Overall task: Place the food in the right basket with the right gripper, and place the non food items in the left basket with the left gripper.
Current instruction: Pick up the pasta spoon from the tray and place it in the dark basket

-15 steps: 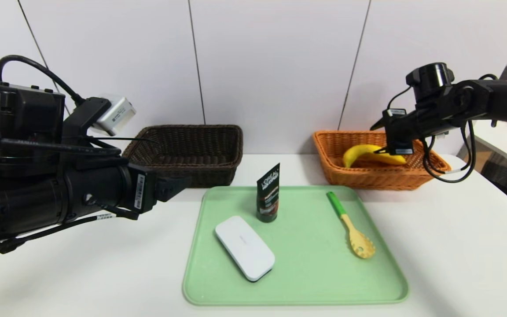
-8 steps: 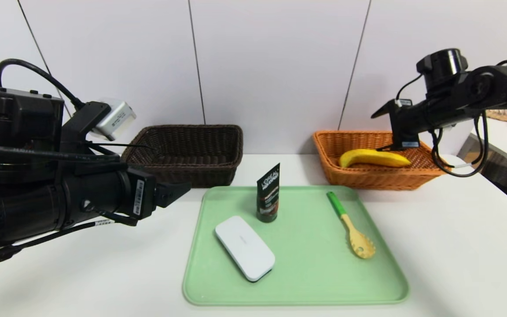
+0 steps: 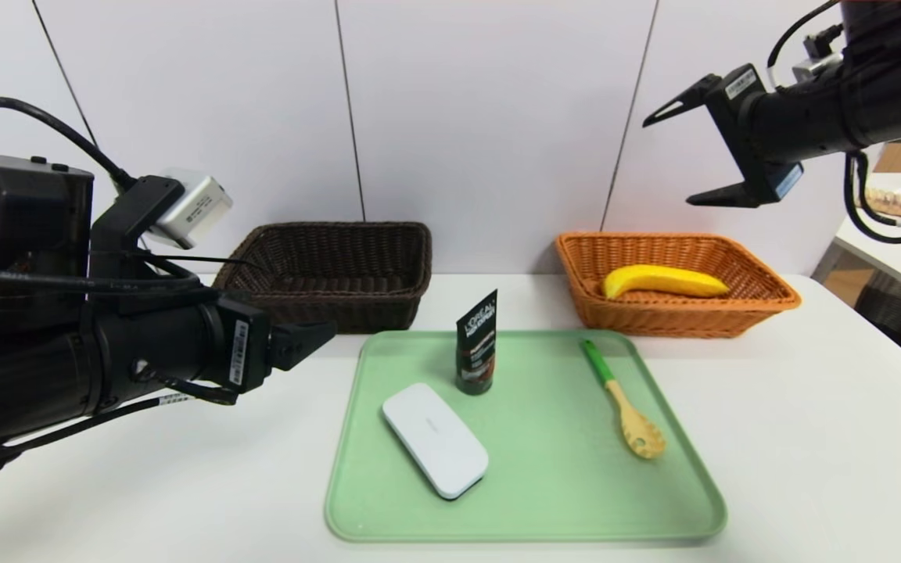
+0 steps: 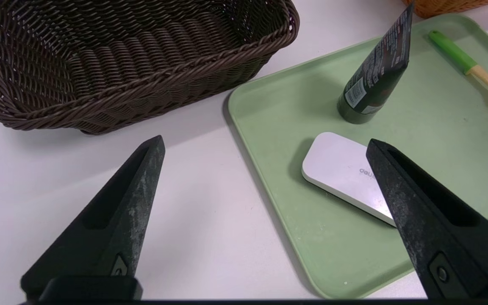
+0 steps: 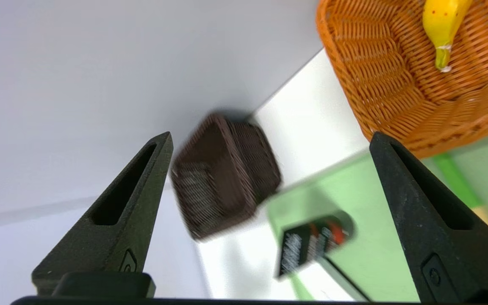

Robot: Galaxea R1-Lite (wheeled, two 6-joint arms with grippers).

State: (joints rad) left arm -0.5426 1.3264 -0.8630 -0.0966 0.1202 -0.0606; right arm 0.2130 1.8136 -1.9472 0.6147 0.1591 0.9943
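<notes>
Currently the banana (image 3: 664, 281) is seen lying inside the right basket (image 3: 763, 303) at the table's far right; nothing else is seen in that basket. The right gripper (image 3: 693, 156) is held high above that basket, clear of it, fingers spread wide with nothing between them.

On the table (image 3: 810, 438) the green tray (image 3: 560, 500) is set at centre near the front edge, between and in front of the two baskets. On it, the white case (image 3: 435, 440) is laid flat toward the tray's front-left, the L'Oreal tube (image 3: 476, 342) is stood on its cap by the tray's far edge, and the pasta spoon (image 3: 622, 399) is laid toward the tray's right side, green handle pointing to the far edge. The three are kept apart from one another.

The left basket (image 3: 341, 270) is placed at the far left, nothing seen inside. The left gripper (image 3: 317, 338) is held above bare table just left of the tray's far-left corner, fingers wide apart and holding nothing. Nothing is seen standing between it and the case.
</notes>
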